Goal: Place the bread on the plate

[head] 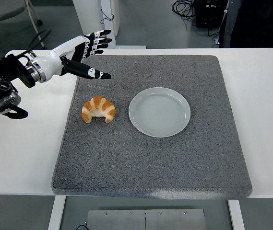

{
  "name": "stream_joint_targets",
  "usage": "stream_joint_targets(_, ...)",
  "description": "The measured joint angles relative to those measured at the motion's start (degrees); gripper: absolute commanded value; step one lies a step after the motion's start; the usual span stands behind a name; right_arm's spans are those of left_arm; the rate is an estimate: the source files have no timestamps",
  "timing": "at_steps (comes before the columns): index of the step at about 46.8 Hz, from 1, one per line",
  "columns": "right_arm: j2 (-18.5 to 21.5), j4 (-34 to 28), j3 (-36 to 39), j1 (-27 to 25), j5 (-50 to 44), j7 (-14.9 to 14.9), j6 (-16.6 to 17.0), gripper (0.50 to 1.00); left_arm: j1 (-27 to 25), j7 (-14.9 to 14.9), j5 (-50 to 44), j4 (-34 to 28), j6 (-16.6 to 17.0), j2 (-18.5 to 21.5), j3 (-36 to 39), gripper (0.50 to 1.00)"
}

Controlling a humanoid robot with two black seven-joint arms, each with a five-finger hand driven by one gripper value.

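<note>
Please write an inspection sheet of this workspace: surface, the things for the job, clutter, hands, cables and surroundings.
Surface: white table with a grey mat covering its middle.
Job's things: croissant lies on the mat, left of the plate and apart from it; the plate is empty.
Clutter: nothing seen on the table or mat.
Hands: left hand hovers over the mat's far left corner, fingers spread, holding nothing; right hand not in view.
Cables: black cables on the floor beyond the table; a black cable loop at the left arm.
Surroundings: grey floor, a white stand and dark equipment behind the table.
</note>
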Motion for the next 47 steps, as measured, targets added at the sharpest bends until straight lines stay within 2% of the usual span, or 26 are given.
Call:
stream_joint_targets(12,0.0,0.0,0.0,0.0,0.0,0.0,0.0,1.000,3.3,0.0,14.5,-4.2,0.0,2.5,0.3,0.995)
stream_joint_targets(26,0.0,0.0,0.0,0.0,0.0,0.0,0.0,1.000,5.7,0.0,25.4,-4.3,0.0,2.6,0.6,0.987)
stream_joint_targets(36,0.0,0.0,0.0,0.0,0.0,0.0,0.0,1.000,6.8,-3.1,32.4,-3.6,3.7,1.9,3.6,0.984)
stream_joint_targets(42,0.0,0.0,0.0,0.0,0.0,0.0,0.0,1.000,6.6,-3.0,33.4,-0.8,6.7,1.7,6.9,0.984)
stream_joint_targets(47,0.0,0.0,0.0,0.0,0.0,0.0,0.0,1.000,6.3,-2.8,32.5,1.6,7.7,1.5,8.1,0.984)
